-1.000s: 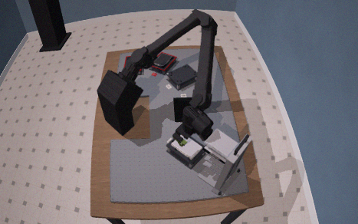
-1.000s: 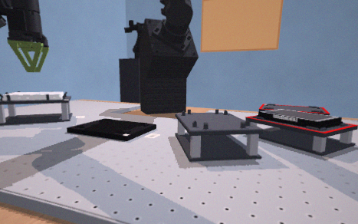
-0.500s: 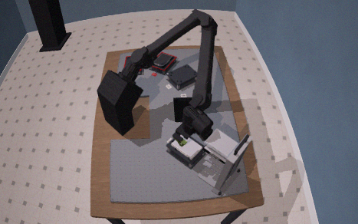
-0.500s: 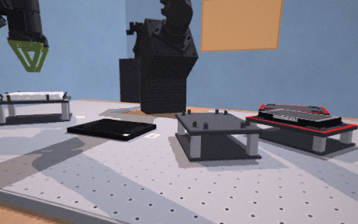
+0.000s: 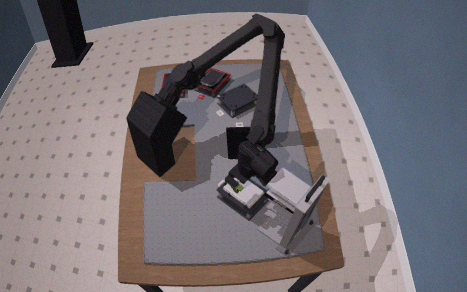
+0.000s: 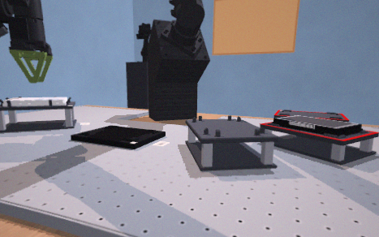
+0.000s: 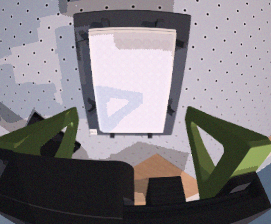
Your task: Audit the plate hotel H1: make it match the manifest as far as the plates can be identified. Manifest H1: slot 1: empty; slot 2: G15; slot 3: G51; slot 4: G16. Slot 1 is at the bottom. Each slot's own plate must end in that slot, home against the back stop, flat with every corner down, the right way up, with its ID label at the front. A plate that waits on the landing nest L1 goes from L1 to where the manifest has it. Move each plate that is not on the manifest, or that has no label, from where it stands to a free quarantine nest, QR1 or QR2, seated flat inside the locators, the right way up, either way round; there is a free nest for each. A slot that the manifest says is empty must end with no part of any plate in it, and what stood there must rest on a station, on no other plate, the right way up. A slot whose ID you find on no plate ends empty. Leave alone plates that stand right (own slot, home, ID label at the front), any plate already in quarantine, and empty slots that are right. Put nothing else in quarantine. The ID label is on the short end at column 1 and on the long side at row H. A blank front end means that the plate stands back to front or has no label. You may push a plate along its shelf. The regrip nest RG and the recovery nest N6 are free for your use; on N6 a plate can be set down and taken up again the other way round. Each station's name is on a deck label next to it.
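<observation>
Your green-fingered gripper (image 7: 135, 143) hung fully open, empty, above the white plate (image 7: 133, 78) on its dark nest (image 7: 81, 63). Pickup appeared pending; next, descend squarely, straddling its long sides.

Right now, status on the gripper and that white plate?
Gripper open, empty, above white plate. Plate flat on its nest. Nothing between them.
</observation>
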Controlling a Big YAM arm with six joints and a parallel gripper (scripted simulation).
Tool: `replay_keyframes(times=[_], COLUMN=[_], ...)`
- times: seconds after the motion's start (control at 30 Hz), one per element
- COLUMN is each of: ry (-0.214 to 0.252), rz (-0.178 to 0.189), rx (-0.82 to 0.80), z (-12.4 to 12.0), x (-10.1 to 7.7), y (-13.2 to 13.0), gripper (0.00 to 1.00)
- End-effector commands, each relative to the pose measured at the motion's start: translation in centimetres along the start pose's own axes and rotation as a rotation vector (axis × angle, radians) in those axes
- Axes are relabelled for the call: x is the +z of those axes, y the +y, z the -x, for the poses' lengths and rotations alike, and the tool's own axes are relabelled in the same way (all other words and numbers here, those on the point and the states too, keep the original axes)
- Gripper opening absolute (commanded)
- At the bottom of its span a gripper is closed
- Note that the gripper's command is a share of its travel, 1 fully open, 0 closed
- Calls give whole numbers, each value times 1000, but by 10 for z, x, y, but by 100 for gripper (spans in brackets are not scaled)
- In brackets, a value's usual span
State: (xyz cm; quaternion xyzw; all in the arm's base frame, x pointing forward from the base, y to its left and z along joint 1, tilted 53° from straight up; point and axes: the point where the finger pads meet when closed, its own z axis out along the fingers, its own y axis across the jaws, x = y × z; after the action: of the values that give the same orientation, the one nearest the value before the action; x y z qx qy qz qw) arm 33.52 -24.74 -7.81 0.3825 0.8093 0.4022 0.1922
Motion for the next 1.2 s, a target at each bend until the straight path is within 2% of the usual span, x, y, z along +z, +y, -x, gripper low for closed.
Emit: replay_keyframes(times=[0.0, 0.07, 0.13, 0.4, 0.53, 0.6, 0.63, 0.7, 0.87, 1.0, 1.17], ry=[2, -12, 3, -9, 5, 5, -29, 0, 5, -9, 3], rz=[2, 1, 2, 2, 2, 2, 1, 2, 2, 2, 2], rx=[14, 18, 16, 17, 18, 18, 14, 12, 18, 17, 15], z=[1, 4, 0, 3, -2, -2, 9, 2, -2, 2, 0], x=[6, 2, 10, 17, 27, 27, 16, 30, 37, 38, 46], y=[0, -2, 0, -1, 0, 0, -1, 0, 0, -1, 0], gripper=[100, 100, 100, 100, 100, 100, 100, 100, 100, 100, 100])
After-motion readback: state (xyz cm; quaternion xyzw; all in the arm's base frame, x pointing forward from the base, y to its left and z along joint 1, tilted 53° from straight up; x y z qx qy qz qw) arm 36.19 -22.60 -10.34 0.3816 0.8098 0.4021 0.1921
